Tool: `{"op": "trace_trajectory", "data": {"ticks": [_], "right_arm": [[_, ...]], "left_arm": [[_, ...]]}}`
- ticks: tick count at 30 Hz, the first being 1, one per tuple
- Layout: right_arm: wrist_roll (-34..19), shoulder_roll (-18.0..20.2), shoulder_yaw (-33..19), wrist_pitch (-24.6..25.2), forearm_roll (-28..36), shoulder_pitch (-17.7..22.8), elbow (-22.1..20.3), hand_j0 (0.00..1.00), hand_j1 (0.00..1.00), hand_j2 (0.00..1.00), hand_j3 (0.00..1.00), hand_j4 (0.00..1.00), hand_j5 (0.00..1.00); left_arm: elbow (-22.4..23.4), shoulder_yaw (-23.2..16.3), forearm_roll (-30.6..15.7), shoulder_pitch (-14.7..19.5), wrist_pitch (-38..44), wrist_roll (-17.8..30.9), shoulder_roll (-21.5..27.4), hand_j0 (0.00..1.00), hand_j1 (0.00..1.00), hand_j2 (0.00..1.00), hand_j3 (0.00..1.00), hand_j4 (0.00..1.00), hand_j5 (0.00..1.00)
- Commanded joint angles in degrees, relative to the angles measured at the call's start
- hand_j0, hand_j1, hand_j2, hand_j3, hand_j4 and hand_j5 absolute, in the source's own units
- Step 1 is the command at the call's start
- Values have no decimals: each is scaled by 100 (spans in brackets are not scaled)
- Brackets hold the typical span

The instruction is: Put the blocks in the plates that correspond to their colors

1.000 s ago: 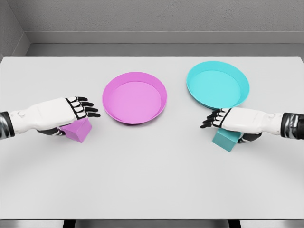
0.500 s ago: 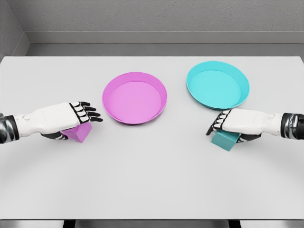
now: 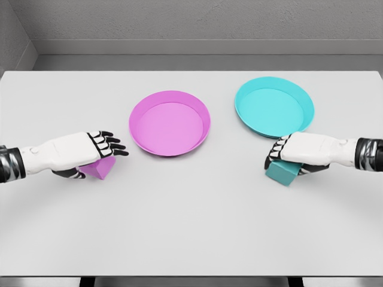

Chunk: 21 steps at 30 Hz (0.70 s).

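Left hand (image 3: 84, 152): laid over pink block (image 3: 99, 169), fingers extended, grip unclear
Right hand (image 3: 299, 149): fingers curled over teal block (image 3: 282, 173)
Plates: pink plate (image 3: 170, 123), teal plate (image 3: 274, 107), both on table (image 3: 191, 227)

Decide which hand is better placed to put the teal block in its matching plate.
Right. The right hand sits over the teal block, just below the teal plate; the left hand covers the pink block far across.
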State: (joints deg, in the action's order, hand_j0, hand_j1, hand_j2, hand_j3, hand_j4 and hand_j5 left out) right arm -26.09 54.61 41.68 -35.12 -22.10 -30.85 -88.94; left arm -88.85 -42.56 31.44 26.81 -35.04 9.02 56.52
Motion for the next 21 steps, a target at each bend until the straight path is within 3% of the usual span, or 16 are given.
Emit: {"op": "trace_trajectory", "data": {"ticks": [1,8,15,18,21], "right_arm": [[8,6,-28,12,39,0,-27,56,56,56,56,56,56],[17,6,-231,12,92,-79,-27,56,56,56,56,56,56],[17,-11,-292,12,92,-220,26,56,56,56,56,56,56],[17,-20,-354,12,75,-255,140,56,56,56,56,56,56],[8,-99,-345,12,75,-422,307,56,56,56,56,56,56]], "left_arm": [[52,-7,-32,0,4,4,-9,100,100,100,100,100,100],[114,-77,-23,35,4,92,-168,100,100,100,100,100,100],[114,-86,-6,35,4,329,-168,67,67,67,67,67,67],[105,-77,-32,62,4,434,-168,59,59,59,59,59,59],[96,-77,-50,70,4,452,-168,59,59,59,59,59,59]]}}
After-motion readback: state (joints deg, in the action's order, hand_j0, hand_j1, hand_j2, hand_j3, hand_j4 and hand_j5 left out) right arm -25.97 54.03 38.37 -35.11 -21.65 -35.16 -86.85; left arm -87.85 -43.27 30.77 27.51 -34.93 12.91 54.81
